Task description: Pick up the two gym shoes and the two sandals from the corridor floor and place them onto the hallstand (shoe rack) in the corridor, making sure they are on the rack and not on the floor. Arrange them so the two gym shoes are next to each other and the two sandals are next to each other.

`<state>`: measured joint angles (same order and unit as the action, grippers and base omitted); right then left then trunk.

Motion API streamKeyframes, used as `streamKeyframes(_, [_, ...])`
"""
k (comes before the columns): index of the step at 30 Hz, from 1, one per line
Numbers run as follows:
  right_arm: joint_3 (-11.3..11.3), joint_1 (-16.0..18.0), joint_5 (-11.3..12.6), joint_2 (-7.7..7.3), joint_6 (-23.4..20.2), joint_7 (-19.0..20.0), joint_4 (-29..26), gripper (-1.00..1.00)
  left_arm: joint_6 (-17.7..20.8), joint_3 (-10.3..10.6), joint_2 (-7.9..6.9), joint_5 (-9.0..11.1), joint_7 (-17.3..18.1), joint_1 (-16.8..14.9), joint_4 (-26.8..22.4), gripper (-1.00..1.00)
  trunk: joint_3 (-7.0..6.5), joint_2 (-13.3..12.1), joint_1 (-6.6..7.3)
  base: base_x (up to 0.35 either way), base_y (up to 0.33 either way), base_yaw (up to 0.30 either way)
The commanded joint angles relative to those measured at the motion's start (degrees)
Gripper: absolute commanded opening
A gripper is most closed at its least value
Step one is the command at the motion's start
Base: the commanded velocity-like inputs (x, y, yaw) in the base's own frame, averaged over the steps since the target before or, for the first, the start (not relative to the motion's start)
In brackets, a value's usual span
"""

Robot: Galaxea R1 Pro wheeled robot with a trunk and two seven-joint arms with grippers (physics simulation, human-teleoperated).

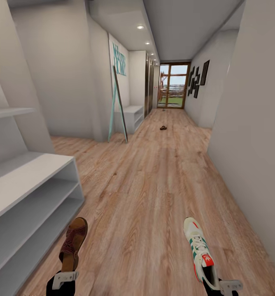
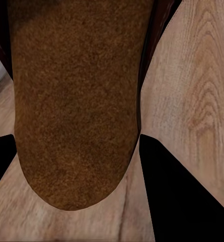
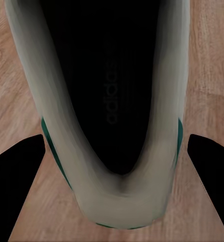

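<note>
Left gripper clamped on brown sandal; right gripper clamped on white sneaker. Shoe rack at left. Second sandal far down wood floor.

L gripper low at the head view's bottom edge, black fingers closed on the heel end of a brown sandal, toe pointing fwd. R gripper likewise low, closed on the heel of a white gym shoe, toe fwd. Both arms barely in frame.
</note>
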<state>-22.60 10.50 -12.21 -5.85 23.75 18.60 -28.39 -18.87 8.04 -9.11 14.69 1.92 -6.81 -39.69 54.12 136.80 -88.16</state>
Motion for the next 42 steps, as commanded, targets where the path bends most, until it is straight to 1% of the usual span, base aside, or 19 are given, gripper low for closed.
streamKeyframes(1, [-0.49, 0.04, -0.51, 0.05, 0.25, 0.39, 0.02, -1.00, -0.18, 0.23, -0.07, 0.43, 0.14, -0.05, 0.04, -1.00, 0.05, 0.02, 0.00, 0.146, -0.235, 0.275])
streamKeyframes(9, [-0.47, 0.04, -0.51, 0.05, 0.25, 0.39, 0.01, -1.00, -0.12, 0.14, -0.12, 0.43, 0.11, -0.05, 0.00, -1.00, 0.05, 0.02, 0.00, 0.252, -0.171, 0.276])
streamKeyframes(14, [-0.46, 0.04, -0.53, 0.05, 0.25, 0.39, 0.00, -1.00, -0.11, 0.16, -0.12, 0.43, 0.10, -0.05, 0.03, -1.00, 0.05, 0.02, 0.00, 0.189, -0.070, 0.277])
streamKeyframes(38, [-0.46, 0.04, -0.54, 0.05, 0.25, 0.39, 0.06, -1.00, -0.19, 0.22, -0.09, 0.43, 0.10, -0.05, 0.09, -1.00, 0.05, 0.02, 0.00, 0.009, -0.004, 0.277])
streamKeyframes(42, [-0.45, 0.04, -0.54, 0.05, 0.25, 0.39, 0.03, -1.00, -0.20, 0.22, -0.06, 0.43, 0.10, -0.05, 0.06, -1.00, 0.05, 0.02, 0.00, 0.000, -0.124, 0.277])
